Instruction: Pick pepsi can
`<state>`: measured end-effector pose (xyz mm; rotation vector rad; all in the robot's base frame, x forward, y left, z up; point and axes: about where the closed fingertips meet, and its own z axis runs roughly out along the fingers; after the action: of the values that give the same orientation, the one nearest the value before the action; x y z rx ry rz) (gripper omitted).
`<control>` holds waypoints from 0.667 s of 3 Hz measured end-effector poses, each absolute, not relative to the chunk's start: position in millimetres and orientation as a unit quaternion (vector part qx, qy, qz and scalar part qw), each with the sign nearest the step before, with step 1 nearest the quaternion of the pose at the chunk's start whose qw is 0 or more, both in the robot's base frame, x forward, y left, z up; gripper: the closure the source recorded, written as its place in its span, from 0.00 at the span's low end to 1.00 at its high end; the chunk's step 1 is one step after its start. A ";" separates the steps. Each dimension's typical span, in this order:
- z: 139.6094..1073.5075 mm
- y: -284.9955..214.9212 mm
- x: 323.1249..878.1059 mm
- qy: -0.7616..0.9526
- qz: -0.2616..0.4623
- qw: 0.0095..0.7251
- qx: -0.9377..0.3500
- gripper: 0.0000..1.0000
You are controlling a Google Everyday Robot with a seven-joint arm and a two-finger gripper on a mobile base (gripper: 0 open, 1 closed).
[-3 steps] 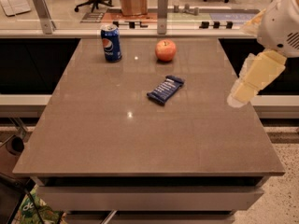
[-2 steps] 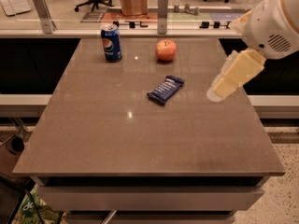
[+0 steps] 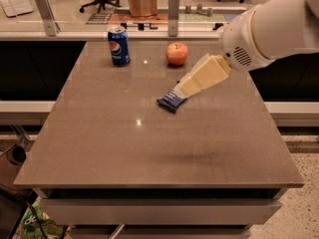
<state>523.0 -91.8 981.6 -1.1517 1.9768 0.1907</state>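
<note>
One blue can (image 3: 118, 45) stands upright on the surface (image 3: 149, 153), well left of and beyond the end effector (image 3: 182, 89), which hovers over a snack bar (image 3: 169, 102); spread or closed, I cannot tell. Probably light, stiff, slick, dentable: grip mid-body.

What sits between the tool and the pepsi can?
The apple: in the camera view it sits between the tool and the pepsi can. The snack bar lies by the tool's tip.
</note>
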 end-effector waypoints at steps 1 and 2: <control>971.1 -70.1 549.4 0.785 0.105 0.447 -0.417 0.00; 960.1 -35.8 596.7 0.766 0.139 0.492 -0.389 0.00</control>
<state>596.7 -35.8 960.1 -0.9452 1.8597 0.3378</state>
